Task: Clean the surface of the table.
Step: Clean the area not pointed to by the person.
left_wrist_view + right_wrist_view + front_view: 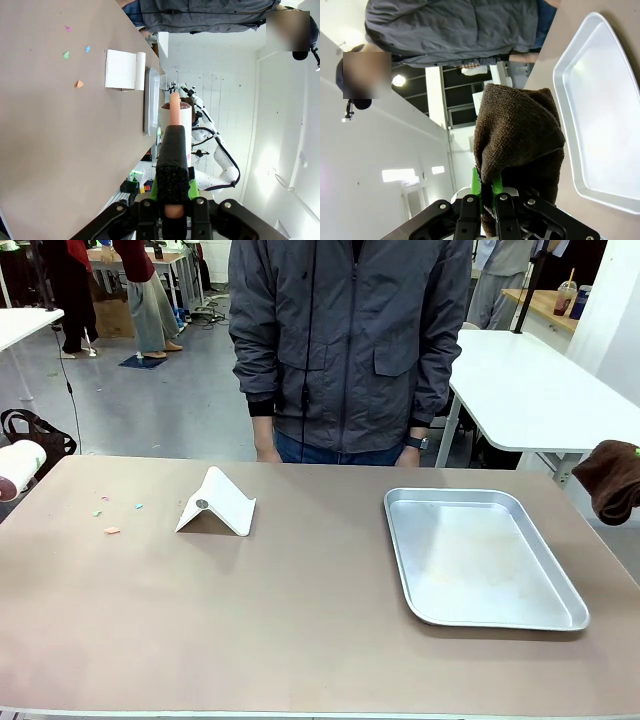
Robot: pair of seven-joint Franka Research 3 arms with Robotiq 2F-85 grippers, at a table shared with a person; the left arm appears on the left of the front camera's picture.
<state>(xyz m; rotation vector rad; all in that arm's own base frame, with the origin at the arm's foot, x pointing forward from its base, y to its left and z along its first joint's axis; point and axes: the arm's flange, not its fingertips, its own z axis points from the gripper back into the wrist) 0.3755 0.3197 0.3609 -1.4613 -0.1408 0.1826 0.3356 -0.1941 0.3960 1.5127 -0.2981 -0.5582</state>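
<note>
Spanning the lower part of the front view, the taupe worktop lies with a person in a grey jacket standing at its far edge and a shiny metal tray on its right half. At the right edge of the frame the right tool is clamped on a brown cloth, and at the left edge the left tool is closed around the pink handle of a white roller. A white folded card sits left of centre, with a few coloured scraps on the worktop further left.
</note>
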